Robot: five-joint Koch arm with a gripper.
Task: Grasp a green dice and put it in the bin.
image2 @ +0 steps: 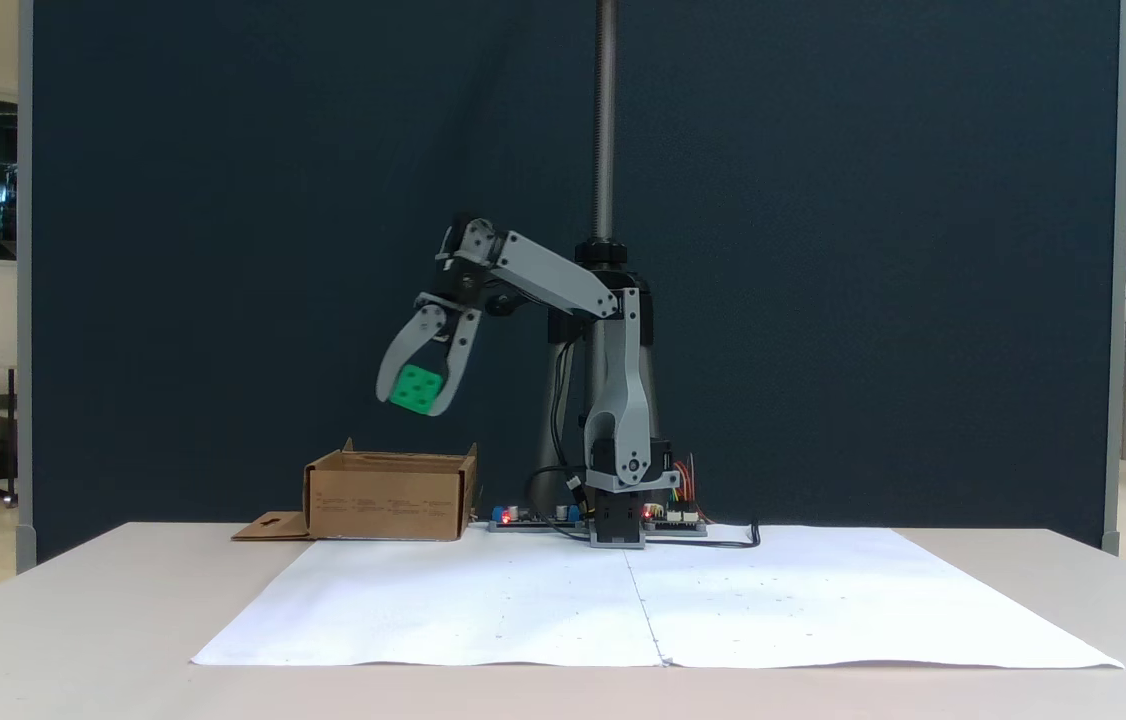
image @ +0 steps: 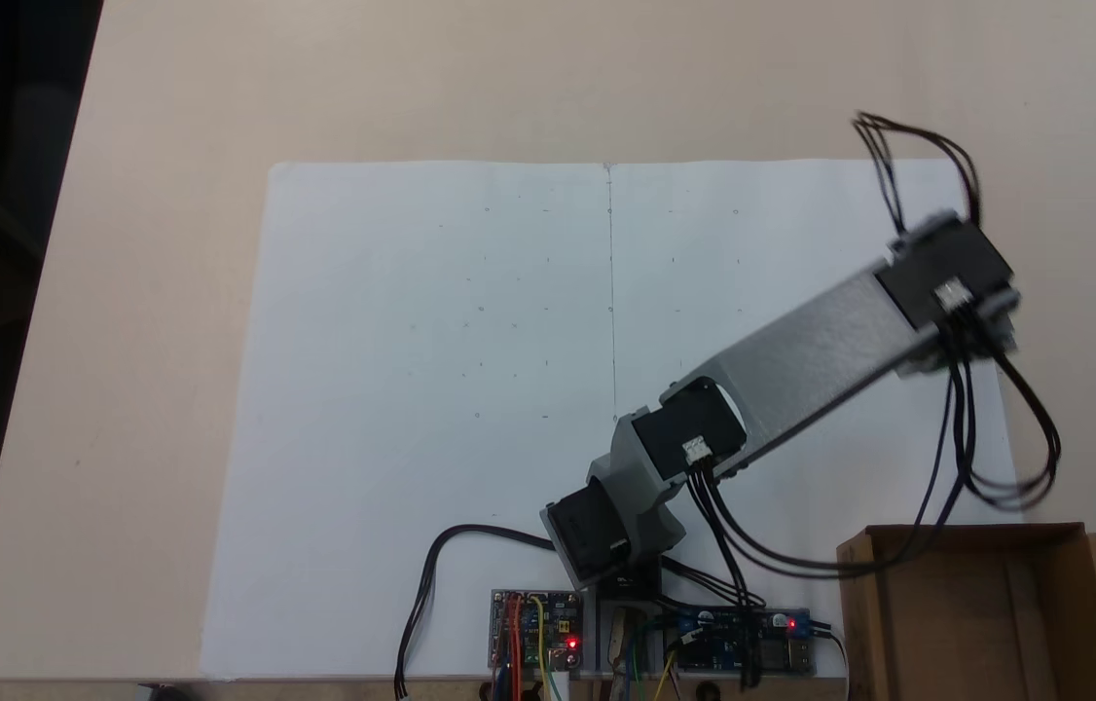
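Behind my rig stands a dark blue partition, and in front of it a pale beige table (image2: 43, 640) carries a wide white paper sheet (image: 431, 419) with a centre seam and faint marks, laid, I'd guess, as a work mat. Next in size is the grey and black hobby arm (image2: 613, 400), bolted at the sheet's near edge beside its lit circuit boards (image: 536, 631), its long link swung out toward the side where the brown corrugated cardboard box with low walls and a hang-tab flap (image2: 388, 492) sits. I judge the box was parked just beside the base so the arm needs only a short swing to reach it.

From the front-facing fixed view I can see the grey two-fingered claw (image2: 413, 398) hanging tilted downward, clamped on the small bright green dice with darker pips (image2: 415, 388), which is held in the air above the box and a little toward its right wall. So I reckon the carry is nearly over and release comes next.

Looking down from the top fixed view, the wrist motor (image: 947, 277) and black cables (image: 996, 428) cover the claw and dice, but I get the box's open floor (image: 967, 623).
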